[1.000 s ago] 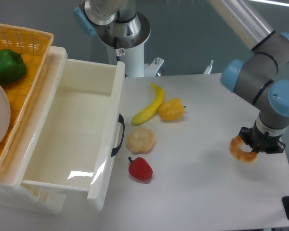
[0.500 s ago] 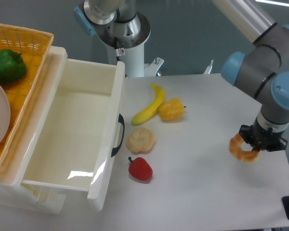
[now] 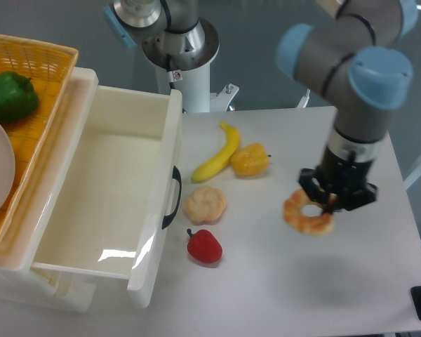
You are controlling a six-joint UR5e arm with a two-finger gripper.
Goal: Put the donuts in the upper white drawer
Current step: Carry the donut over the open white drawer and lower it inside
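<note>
The donut hangs off the table, pinched at the ring's upper right edge by the pincer, whose fingers are pressed together on the rim. The ring dangles just below and to the left of the fingertips, its hole facing the camera. It looks like a light, hollow plastic toy: stiff enough to keep its shape under the squeeze, glossy enough that it may slip or swing, so a grip across the band, one finger through the hole, seems the surest hold.

Nearest the pincer, to its left, lies a yellow pepper touching the side of a banana. A little farther left sit a pale lumpy bun and, below it, a red pepper.

Well apart to the far left stands the upper white drawer, pulled open, nothing visible in it. Beyond it, an orange basket holds a green pepper.
</note>
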